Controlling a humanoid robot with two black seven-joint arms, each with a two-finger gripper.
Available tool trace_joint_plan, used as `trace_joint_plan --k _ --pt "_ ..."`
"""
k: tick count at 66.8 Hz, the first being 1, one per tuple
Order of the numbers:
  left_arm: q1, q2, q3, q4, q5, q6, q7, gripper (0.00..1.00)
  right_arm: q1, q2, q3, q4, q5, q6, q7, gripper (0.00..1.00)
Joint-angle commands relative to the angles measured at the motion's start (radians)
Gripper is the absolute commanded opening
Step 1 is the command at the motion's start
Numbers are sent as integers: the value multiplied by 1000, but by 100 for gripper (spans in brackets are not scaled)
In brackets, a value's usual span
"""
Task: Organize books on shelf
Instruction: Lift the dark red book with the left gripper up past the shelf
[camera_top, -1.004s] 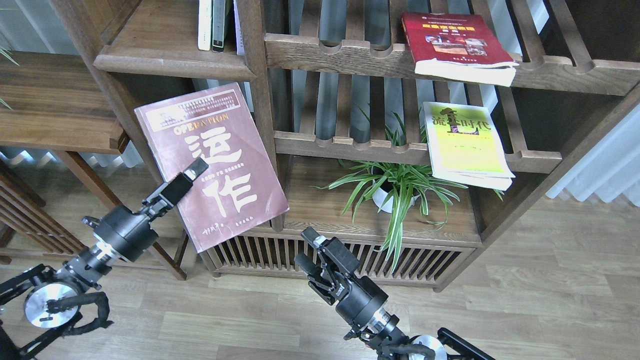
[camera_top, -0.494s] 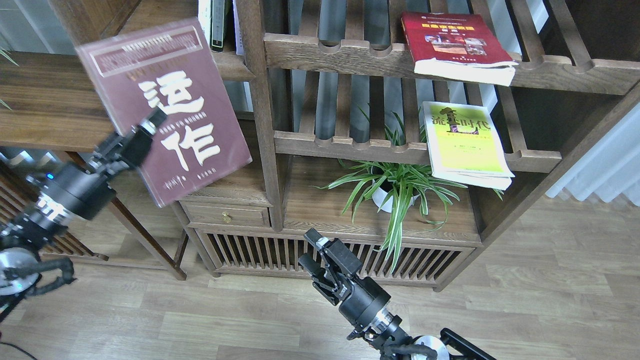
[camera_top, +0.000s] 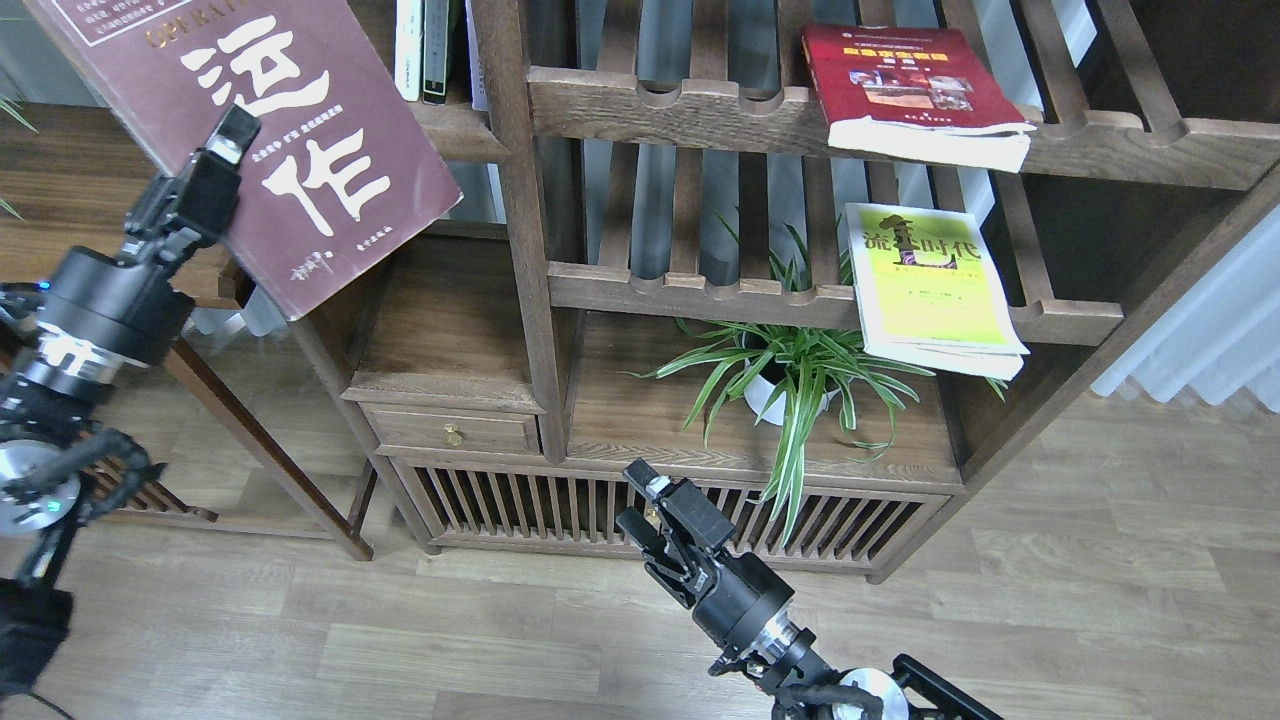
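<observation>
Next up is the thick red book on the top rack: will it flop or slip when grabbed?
The thick red paperback book likely stays fairly stiff and feels heavy. Its glossy cover may slip, and it overhangs the notched wooden rack, so a push could tip it.

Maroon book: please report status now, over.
Left end effector shut on maroon book, held high, tilted. Right end effector open, idle. Upright books already occupy shelf.

The frame's top edge at eleven o'clock crops my large dark maroon paperback book (camera_top: 270, 130), which hides most of the flat brown wooden shelf board (camera_top: 455, 130).

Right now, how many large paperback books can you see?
3: maroon book held by left gripper; red book on upper rack; yellow-green book on lower rack.
</observation>
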Motion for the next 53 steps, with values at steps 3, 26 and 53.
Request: trace_joint_plan --k 3,26,53 --pt "-17 -71 -64 27 67 0 4 0 -10 0 0 -1 -1 0 0 98" --pt "-133 -91 -91 46 83 0 1 0 -12 0 -5 -20 -1 0 0 98" --pt "-159 -89 -140 73 109 0 -7 0 -12 0 -11 -24 -1 0 0 98"
